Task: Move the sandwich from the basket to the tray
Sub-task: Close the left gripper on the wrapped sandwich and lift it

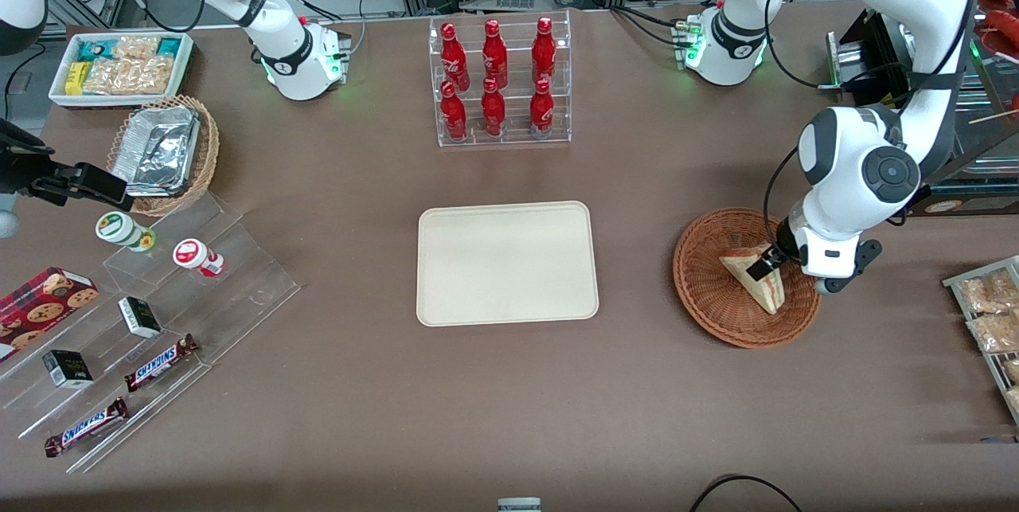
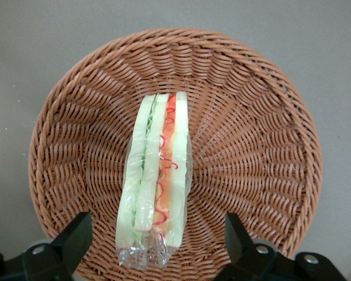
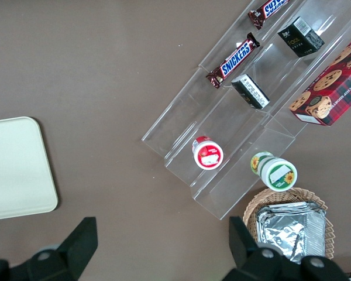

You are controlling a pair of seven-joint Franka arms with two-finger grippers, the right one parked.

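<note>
In wicker basket, toward working arm's end of table: wrapped sandwich, filling edge up. Tool spread wide, fingers flanking sandwich, not touching. Cream tray well apart.

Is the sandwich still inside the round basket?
Yes, inside. The sandwich lies on the woven floor of the basket, filling edge up. The open gripper hovers above it, one finger each side, not touching.
</note>
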